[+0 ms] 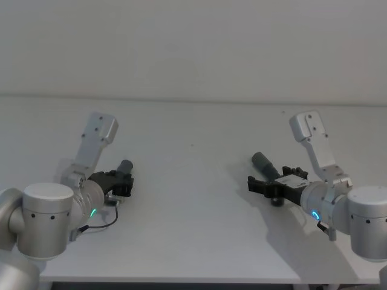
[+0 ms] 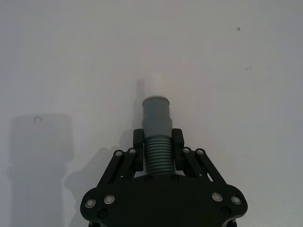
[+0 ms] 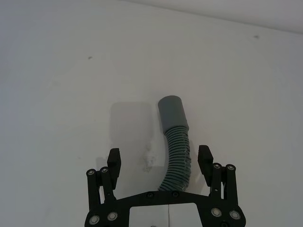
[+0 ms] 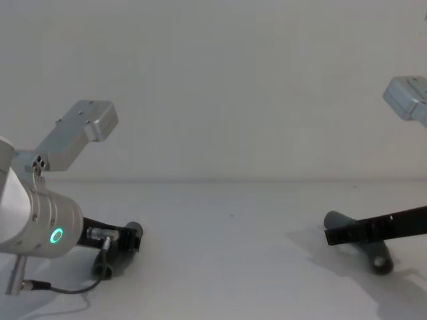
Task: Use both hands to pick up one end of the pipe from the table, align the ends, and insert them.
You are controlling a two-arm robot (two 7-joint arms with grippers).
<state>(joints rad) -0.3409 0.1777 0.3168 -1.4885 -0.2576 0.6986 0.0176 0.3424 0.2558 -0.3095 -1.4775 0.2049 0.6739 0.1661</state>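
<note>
Left gripper (image 2: 158,140) pinching pipe piece (image 2: 156,113) on table (image 1: 193,205) | right gripper (image 3: 159,156) spread astride second piece (image 3: 173,116) | risk: ribbing may flex, cuffs misalign

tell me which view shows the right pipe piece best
The right wrist view: the right pipe piece lies between the open fingers of the right gripper, touching neither, ribbed middle and cuff in full. In the head view the piece pokes its cuff out past the gripper; in the chest view the gripper crosses its middle.
</note>
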